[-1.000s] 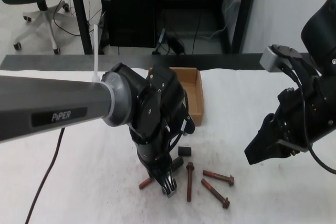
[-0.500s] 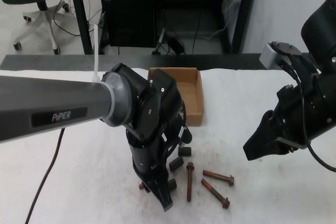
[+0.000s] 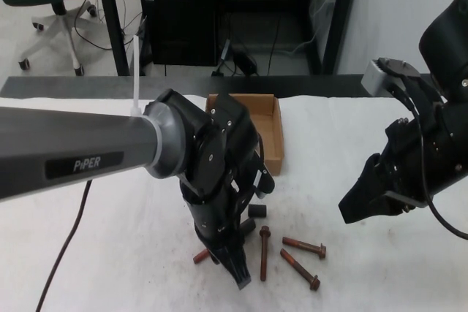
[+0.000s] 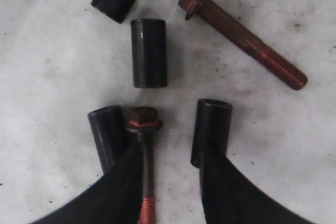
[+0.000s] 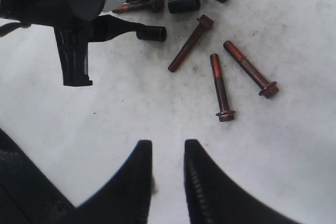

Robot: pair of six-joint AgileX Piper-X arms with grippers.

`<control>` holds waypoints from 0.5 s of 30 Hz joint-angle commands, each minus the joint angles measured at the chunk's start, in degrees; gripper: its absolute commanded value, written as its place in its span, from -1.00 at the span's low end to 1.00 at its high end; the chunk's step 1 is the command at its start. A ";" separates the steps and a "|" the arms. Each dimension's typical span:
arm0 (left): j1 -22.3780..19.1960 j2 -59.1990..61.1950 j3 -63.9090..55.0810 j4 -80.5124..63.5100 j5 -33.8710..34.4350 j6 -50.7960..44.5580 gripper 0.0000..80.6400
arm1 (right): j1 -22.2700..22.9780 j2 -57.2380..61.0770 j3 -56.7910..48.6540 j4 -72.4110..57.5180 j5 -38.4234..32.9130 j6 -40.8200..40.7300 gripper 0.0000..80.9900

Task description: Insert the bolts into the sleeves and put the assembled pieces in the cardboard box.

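The white bench (image 3: 110, 253) is carrying everything. In the high view the left arm (image 3: 88, 155) is stretching in from the left edge to the middle, and the right arm (image 3: 431, 158) is hanging over the right side. The same view is taking in the cardboard box (image 3: 277, 137), which is sitting at the middle of the far edge, well apart from the loose parts.

The left hand (image 4: 170, 156) is pointing down near the middle of the near edge. Its fingers are standing spread, with one bolt (image 4: 143, 121) lying between them, close along one finger. The right hand (image 5: 168, 153) is hovering over bare bench, its fingers standing slightly apart and pinching nothing.

The right wrist view is laying out the full count. Four bolts (image 5: 191, 43) are lying flat, three of them in a loose group just beside the left hand. Four black sleeves (image 5: 184, 3) are lying around that hand, and the left arm is covering some of them in the high view. The left wrist view is showing two sleeves flanking the spread fingers.
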 commanded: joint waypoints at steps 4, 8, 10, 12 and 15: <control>-0.01 -0.06 -0.44 -0.67 -1.33 1.26 -0.17 | -0.20 -0.69 -0.10 -0.39 -0.80 -0.31 -0.48; -0.01 -0.06 -0.44 -1.30 -1.28 1.26 -0.17 | -0.20 -0.69 -0.10 -0.39 -0.80 -0.31 -0.48; -0.01 -0.06 -0.44 -1.96 -1.15 1.26 -0.17 | -0.20 -0.69 -0.10 -0.39 -0.80 -0.31 -0.48; -0.01 -0.06 -0.44 -2.51 -0.47 1.26 -0.17 | -0.20 -0.69 -0.10 -0.39 -0.80 -0.31 -0.48; 0.11 0.68 -0.44 -2.74 0.06 1.26 -0.17 | -0.20 -0.69 -0.10 -0.39 -0.80 -0.31 -0.48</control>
